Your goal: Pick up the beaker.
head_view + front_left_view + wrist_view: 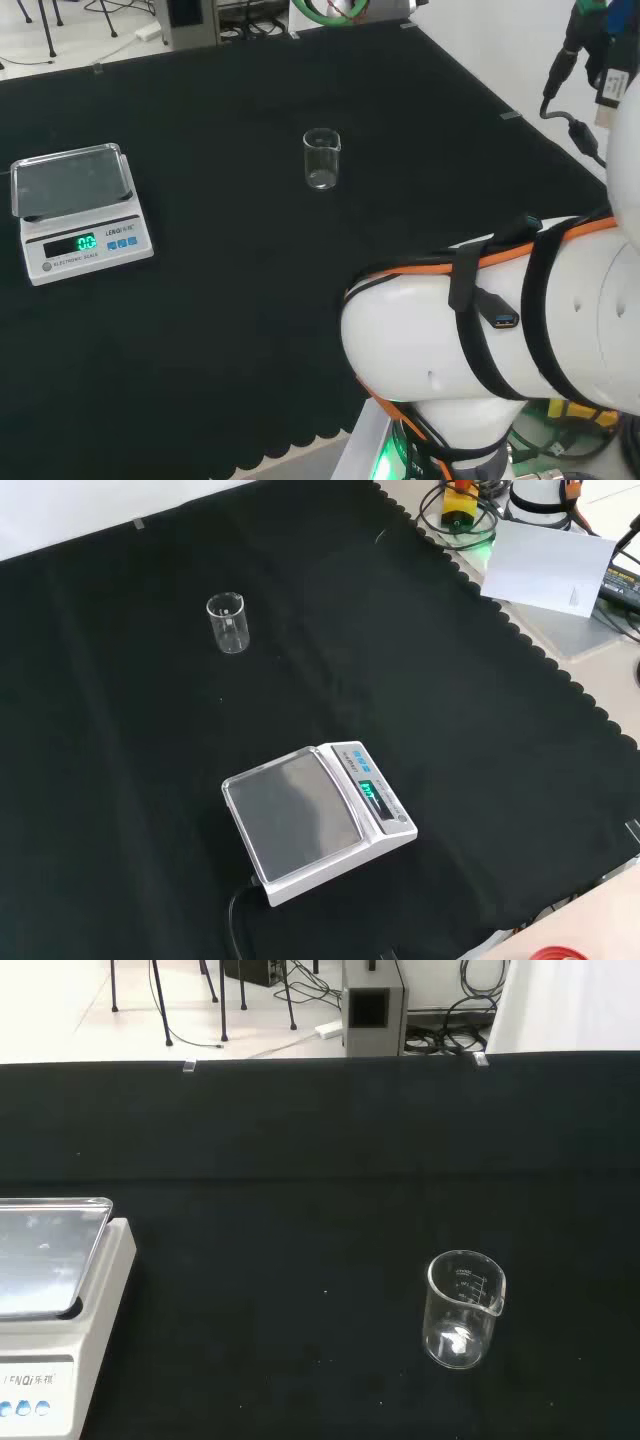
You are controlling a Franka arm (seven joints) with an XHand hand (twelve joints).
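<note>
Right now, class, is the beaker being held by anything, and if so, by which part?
Nothing holds it. The beaker stands upright and alone on the black cloth, apart from the scale.

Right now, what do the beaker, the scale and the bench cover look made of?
Beaker: clear glass or plastic, can't tell which; see-through, with printed marks on its wall. Scale: white body, likely plastic, with a grey, faintly shiny pan that may be metal. Bench cover: matte black cloth with a scalloped edge.
</note>
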